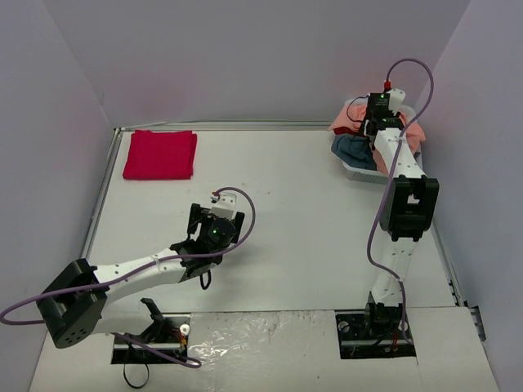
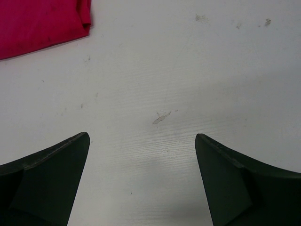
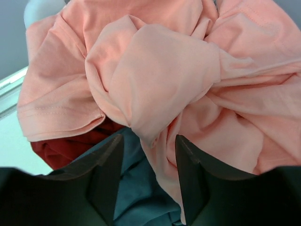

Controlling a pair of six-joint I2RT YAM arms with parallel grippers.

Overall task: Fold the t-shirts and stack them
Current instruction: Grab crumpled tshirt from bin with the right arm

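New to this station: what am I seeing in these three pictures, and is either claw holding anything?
A left arm and a right arm are bolted at the near edge of a white table. The wide picture looks down from above and behind them. The other two come from a camera on each wrist. The left gripper is open over bare table, and a folded red t-shirt lies in the far left corner. The right gripper is open over a white basket heaped with a salmon t-shirt, a teal t-shirt and a dark red t-shirt. Neither holds anything.

White arms (image 1: 147, 265); purple cables (image 1: 410, 60).
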